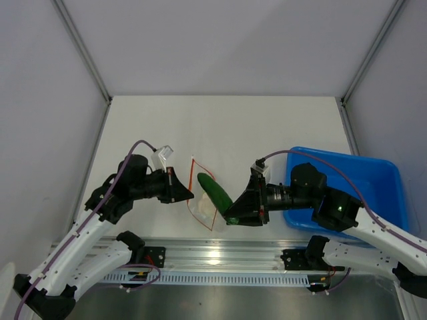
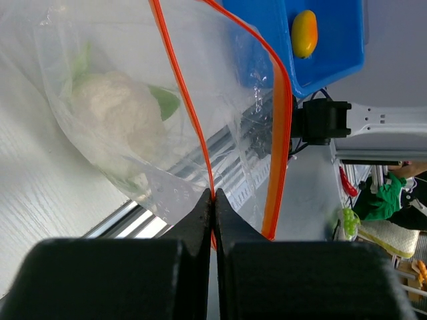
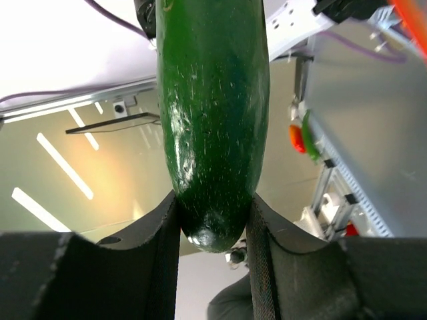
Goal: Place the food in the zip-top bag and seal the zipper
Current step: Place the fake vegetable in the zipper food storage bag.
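The clear zip-top bag (image 1: 202,208) hangs between my arms, its mouth open and its orange-red zipper (image 2: 179,87) in two strips. My left gripper (image 2: 213,197) is shut on one zipper strip and holds the bag up; in the top view the left gripper (image 1: 185,193) is at the bag's left edge. The pale green-white leafy lump (image 2: 117,123) lies inside the bag. My right gripper (image 3: 213,220) is shut on the end of the dark green cucumber (image 3: 210,113). In the top view the cucumber (image 1: 215,191) slants over the bag's mouth. The yellow-orange fruit (image 2: 304,32) lies in the blue tray.
The blue tray (image 1: 377,180) stands at the right, partly under my right arm. The aluminium rail (image 1: 213,257) runs along the near edge below the bag. Grey walls enclose the white table (image 1: 220,127).
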Controlling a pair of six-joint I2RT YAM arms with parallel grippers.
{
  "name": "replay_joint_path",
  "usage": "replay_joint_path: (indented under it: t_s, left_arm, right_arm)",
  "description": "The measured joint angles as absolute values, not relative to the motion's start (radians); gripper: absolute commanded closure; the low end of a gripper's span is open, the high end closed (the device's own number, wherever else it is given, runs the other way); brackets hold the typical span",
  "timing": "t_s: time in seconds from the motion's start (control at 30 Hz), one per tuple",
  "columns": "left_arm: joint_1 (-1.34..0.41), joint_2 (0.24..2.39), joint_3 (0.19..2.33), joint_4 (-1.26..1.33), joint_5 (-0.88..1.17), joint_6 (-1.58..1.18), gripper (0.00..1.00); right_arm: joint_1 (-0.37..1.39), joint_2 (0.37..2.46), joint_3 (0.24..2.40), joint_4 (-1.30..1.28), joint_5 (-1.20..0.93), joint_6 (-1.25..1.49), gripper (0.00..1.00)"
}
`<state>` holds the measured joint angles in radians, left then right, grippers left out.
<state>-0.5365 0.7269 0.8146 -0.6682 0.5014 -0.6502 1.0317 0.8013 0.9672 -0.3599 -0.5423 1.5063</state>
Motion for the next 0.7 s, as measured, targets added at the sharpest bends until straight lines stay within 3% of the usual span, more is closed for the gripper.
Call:
replay_joint_path:
  t_s: [0.27, 0.7]
  left_arm:
    - [-0.537, 0.737, 0.837, -0.669, 0.501, -0.647, 1.00]
    - [-0.537, 0.738, 0.840, -0.668, 0.502, -0.647, 1.00]
  right_arm:
    - [1.135, 0.896, 0.976, -0.358, -0.424, 1.592, 1.00]
    - [1.148, 0.889, 0.974, -0.449, -0.259, 1.671, 1.00]
